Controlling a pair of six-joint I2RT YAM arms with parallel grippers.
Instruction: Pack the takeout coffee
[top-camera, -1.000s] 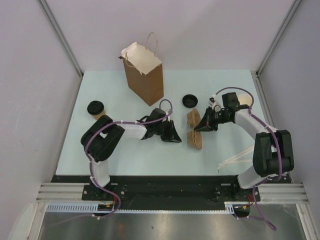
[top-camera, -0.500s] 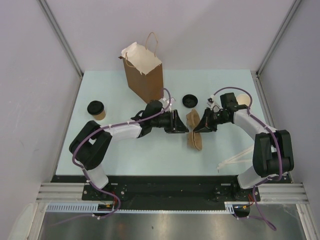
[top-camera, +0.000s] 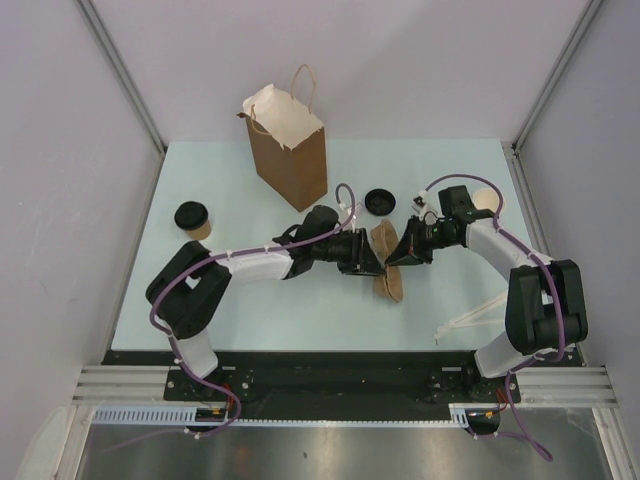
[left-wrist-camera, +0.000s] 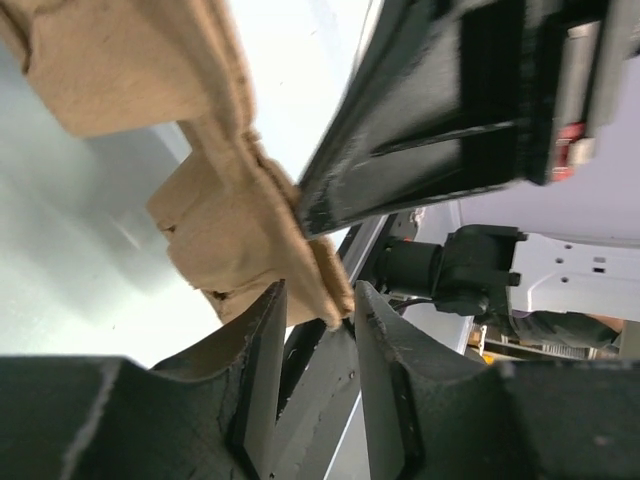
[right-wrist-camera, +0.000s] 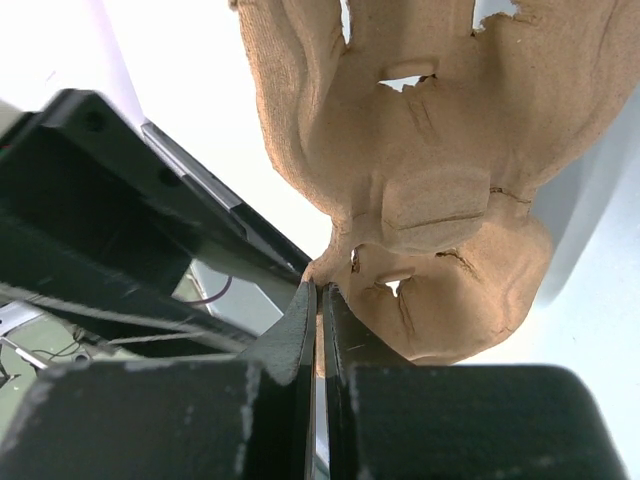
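The takeout coffee (top-camera: 191, 217), a tan cup with a black lid, stands at the table's left, far from both grippers. The brown pulp carrier tray (top-camera: 391, 276) is tilted up on edge at the centre. My right gripper (top-camera: 399, 251) is shut on the tray's rim (right-wrist-camera: 345, 262), which is pinched thin between its fingers (right-wrist-camera: 300, 325). My left gripper (top-camera: 374, 264) is at the tray's opposite side. Its jaws stand apart around the tray's lower edge (left-wrist-camera: 330, 295), and its right finger (left-wrist-camera: 385, 350) touches that edge.
The tall brown paper bag (top-camera: 290, 152) stands open at the back centre. A loose black lid (top-camera: 379, 201) lies behind the tray. An open tan cup (top-camera: 487, 199) sits behind my right arm. White wooden sticks (top-camera: 470, 320) lie at the front right.
My left arm has reached right, up to the carrier tray, and its jaws have opened around the tray's edge. The right gripper has kept its hold in place.
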